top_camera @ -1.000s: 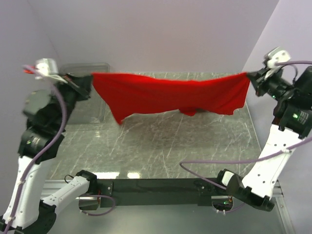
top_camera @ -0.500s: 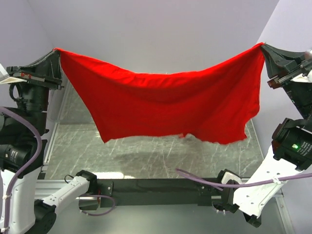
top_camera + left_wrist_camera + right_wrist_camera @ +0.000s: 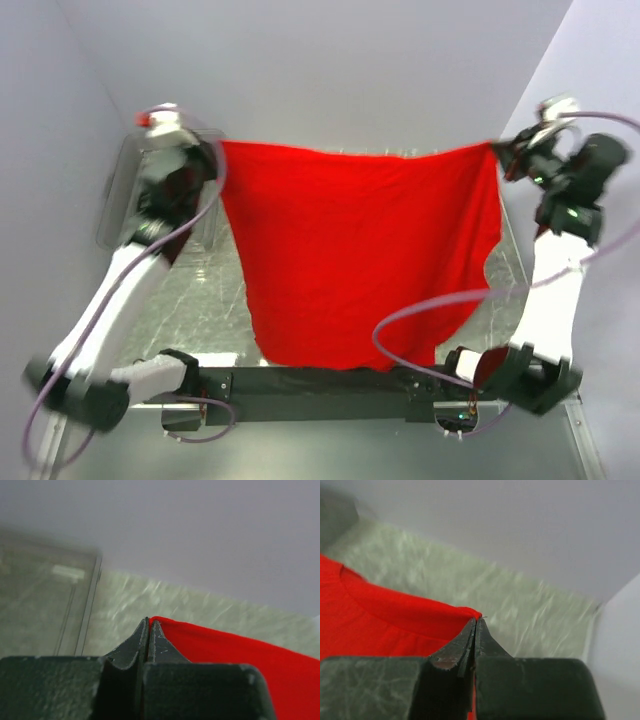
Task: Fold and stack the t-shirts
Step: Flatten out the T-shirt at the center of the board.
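Your t-shirt (image 3: 360,250) no longer sagging high between the arms, now spread wide over the table (image 3: 200,290), near hem down at the base bar (image 3: 320,382), your left gripper (image 3: 214,150) and right gripper (image 3: 499,152) swung out farther from you

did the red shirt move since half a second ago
Yes, the shirt came toward the black bar; its lower edge now reaches it.

The plain bright red t-shirt (image 3: 360,250) on my top camera hangs spread wide in a single sheet. It is pinched at its two upper corners, and its top edge is pulled nearly straight. The lower edge falls toward the near side, curving inward at the right. My right wrist camera shows a curved fold.
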Controlling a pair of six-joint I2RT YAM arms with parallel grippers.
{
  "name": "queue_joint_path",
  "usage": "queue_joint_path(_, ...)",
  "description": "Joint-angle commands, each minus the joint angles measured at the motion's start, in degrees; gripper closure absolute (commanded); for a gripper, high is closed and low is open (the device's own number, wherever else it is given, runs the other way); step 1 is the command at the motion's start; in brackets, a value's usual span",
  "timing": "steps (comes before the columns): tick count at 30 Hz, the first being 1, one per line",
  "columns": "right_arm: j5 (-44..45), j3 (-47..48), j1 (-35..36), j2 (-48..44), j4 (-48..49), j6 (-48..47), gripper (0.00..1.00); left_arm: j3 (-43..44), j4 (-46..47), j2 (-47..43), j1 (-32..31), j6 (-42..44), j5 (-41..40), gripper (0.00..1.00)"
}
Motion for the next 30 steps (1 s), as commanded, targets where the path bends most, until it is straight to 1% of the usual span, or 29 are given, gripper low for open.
queue_joint_path(1,7.69,-7.64,2.4,6.12,4.86,-7.92,1.0,-3.95,5.46,10.2,2.39,-2.47,1.48,0.99)
queue_joint_path(2,8.39,-8.7,3.1,7.8,6.08,-8.28,1.0,-3.87,6.86,13.1,2.74,-3.26,2.54,0.99)
queue_joint_path(3,8.4,-9.58,3.54,9.3,6.88,-8.81,1.0,-3.44,6.79,19.05,3.0,-3.62,4.55,0.99)
queue_joint_path(5,9.97,-11.78,5.82,13.52,9.86,-10.22,1.0,-0.8,9.23,24.79,3.09,-4.32,6.14,0.99)
queue_joint_path(6,10.68,-12.66,6.35,14.58,11.7,-10.22,1.0,0.16,9.59,29.87,3.09,-4.67,6.85,0.99)
queue_joint_path(7,11.47,-13.8,7.66,16.68,15.03,-10.57,1.0,2.26,10.03,32.18,3.09,-4.94,6.77,0.99)
queue_joint_path(8,12.78,-13.98,8.2,17.91,16.1,-10.57,1.0,3.41,10.38,34.38,3.09,-5.11,6.59,0.99)
queue_joint_path(9,13.84,-14.07,8.81,19.14,16.81,-10.22,1.0,4.73,10.21,38.49,3.18,-5.29,6.33,0.99)
queue_joint_path(10,14.54,-13.64,9.51,21.68,20.04,-9.26,1.0,7.61,9.78,40.62,3.18,-5.29,5.8,0.99)
queue_joint_path(12,16.92,-12.23,10.13,24.42,21.47,-8.21,1.0,10.88,8.37,46.06,3.27,-5.47,5.62,0.99)
queue_joint_path(13,17.62,-10.4,10.22,27.3,22.26,-6.72,1.0,13.85,7.41,47.66,3.36,-5.47,5.45,0.99)
queue_joint_path(15,19.9,-8.02,10.66,30.3,21.92,-5.83,1.0,16.68,5.66,51.95,3.44,-5.55,5.1,0.99)
queue_joint_path(16,20.87,-5.75,10.66,33.28,22.18,-4.17,1.0,19.39,4.6,53.2,3.53,-5.47,4.66,0.99)
queue_joint_path(19,23.33,-0.83,10.93,38.73,21.31,-3.89,1.0,24.14,2.83,56.9,3.97,-5.29,2.2,0.99)
queue_joint_path(21,24.65,1.04,11.36,40.68,21.47,-4.07,1.0,25.92,1.08,58.39,4.67,-5.29,-0.52,0.99)
queue_joint_path(27,27.82,4.38,13.65,44.55,26.4,-2.84,1.0,32.16,-1.74,60.59,7.39,-4.85,-7.37,0.99)
queue_joint_path(30,29.84,6.93,15.84,46.66,26.75,-2.31,1.0,35.85,-3.05,61.99,9.06,-4.41,-8.18,0.99)
